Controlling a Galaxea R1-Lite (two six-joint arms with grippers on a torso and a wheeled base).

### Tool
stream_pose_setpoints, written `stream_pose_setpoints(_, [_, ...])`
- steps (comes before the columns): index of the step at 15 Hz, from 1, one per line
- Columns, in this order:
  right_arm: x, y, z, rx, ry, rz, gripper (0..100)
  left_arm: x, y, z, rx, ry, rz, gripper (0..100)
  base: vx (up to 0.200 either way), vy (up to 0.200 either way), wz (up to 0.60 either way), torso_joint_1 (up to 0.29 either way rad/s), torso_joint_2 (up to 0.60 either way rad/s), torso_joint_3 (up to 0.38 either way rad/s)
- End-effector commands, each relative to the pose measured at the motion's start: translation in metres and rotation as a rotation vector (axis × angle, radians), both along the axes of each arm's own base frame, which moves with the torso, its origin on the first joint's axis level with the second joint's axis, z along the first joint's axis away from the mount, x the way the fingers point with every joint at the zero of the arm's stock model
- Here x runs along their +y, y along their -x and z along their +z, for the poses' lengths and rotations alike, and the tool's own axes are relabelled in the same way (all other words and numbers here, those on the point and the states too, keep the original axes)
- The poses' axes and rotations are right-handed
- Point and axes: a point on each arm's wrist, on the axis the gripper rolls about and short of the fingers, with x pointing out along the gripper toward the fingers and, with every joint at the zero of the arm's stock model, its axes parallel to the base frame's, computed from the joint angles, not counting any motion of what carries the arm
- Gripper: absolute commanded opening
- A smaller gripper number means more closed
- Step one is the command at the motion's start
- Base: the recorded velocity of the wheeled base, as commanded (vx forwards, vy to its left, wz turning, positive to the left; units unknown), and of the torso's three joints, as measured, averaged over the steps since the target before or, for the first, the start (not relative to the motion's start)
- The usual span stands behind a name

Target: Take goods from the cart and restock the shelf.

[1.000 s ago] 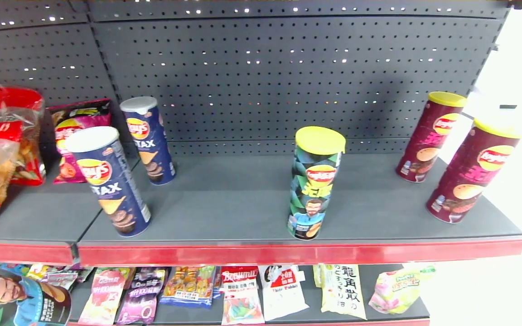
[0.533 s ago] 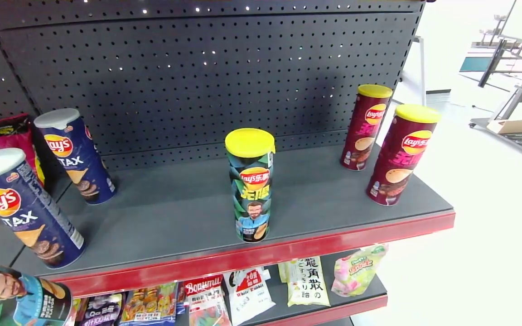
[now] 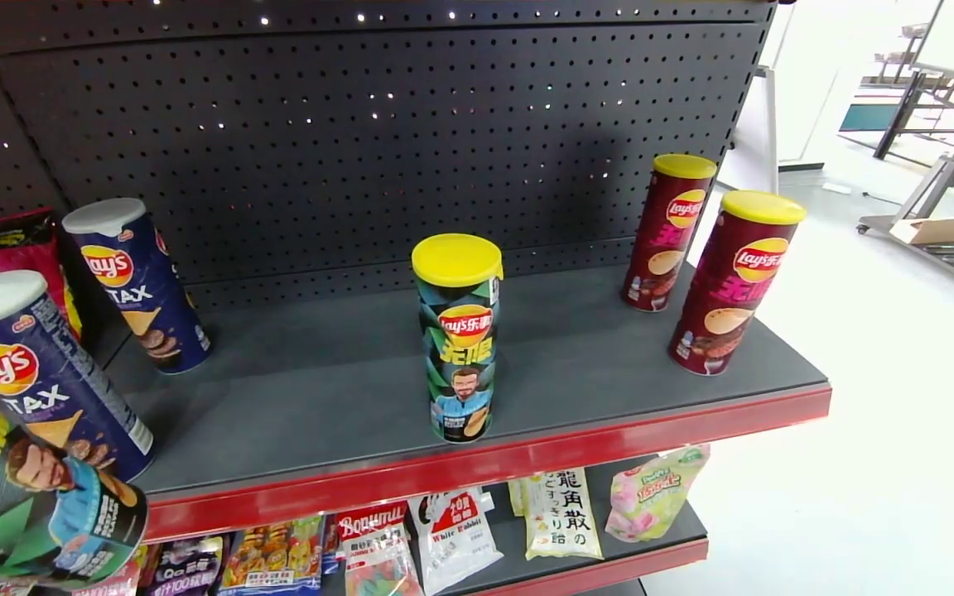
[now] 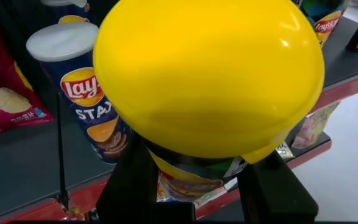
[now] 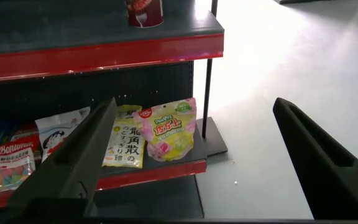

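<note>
One blue can (image 3: 40,374) sits just beside the green can (image 3: 34,505) your left gripper (image 4: 201,193) clamps. Swing wide and you'll topple it.

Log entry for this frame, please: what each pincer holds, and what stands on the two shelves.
left pincer: shut on a green chip can with a yellow lid, low at the left, in front of the shelf edge
right pincer: open, empty, facing the lower shelf
upper shelf: matching green can near the front edge; blue cans at left; maroon cans at right
lower shelf: snack bags
restock state: held can not yet on the shelf
</note>
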Motion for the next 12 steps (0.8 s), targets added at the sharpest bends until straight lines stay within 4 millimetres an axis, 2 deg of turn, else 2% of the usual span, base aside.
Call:
stream_pose_setpoints(1, [0.000, 0.000, 0.000, 0.002, 0.000, 0.000, 100, -0.004, -0.057, 0.008, 0.096, -0.007, -0.021, 0, 0.000, 0.000, 0.00, 0.000, 0.00, 0.000])
stream_pose_setpoints(6, [0.000, 0.000, 0.000, 0.002, 0.000, 0.000, 100, -0.028, -0.107, 0.005, 0.132, -0.019, -0.167, 0, 0.000, 0.000, 0.00, 0.000, 0.00, 0.000])
stream_pose_setpoints(9, [0.000, 0.000, 0.000, 0.002, 0.000, 0.000, 100, -0.060, -0.143, 0.002, 0.131, -0.031, -0.240, 0, 0.000, 0.000, 0.00, 0.000, 0.00, 0.000])
stream_pose_setpoints(10, [0.000, 0.000, 0.000, 0.002, 0.000, 0.000, 100, -0.061, -0.144, 0.002, 0.130, -0.031, -0.240, 0, 0.000, 0.000, 0.00, 0.000, 0.00, 0.000])
stream_pose_setpoints(11, [0.000, 0.000, 0.000, 0.002, 0.000, 0.000, 100, -0.079, -0.184, 0.001, 0.121, -0.031, -0.223, 0, 0.000, 0.000, 0.00, 0.000, 0.00, 0.000])
stream_pose_setpoints(12, [0.000, 0.000, 0.000, 0.002, 0.000, 0.000, 100, -0.085, -0.204, -0.001, 0.123, -0.033, -0.189, 0, 0.000, 0.000, 0.00, 0.000, 0.00, 0.000])
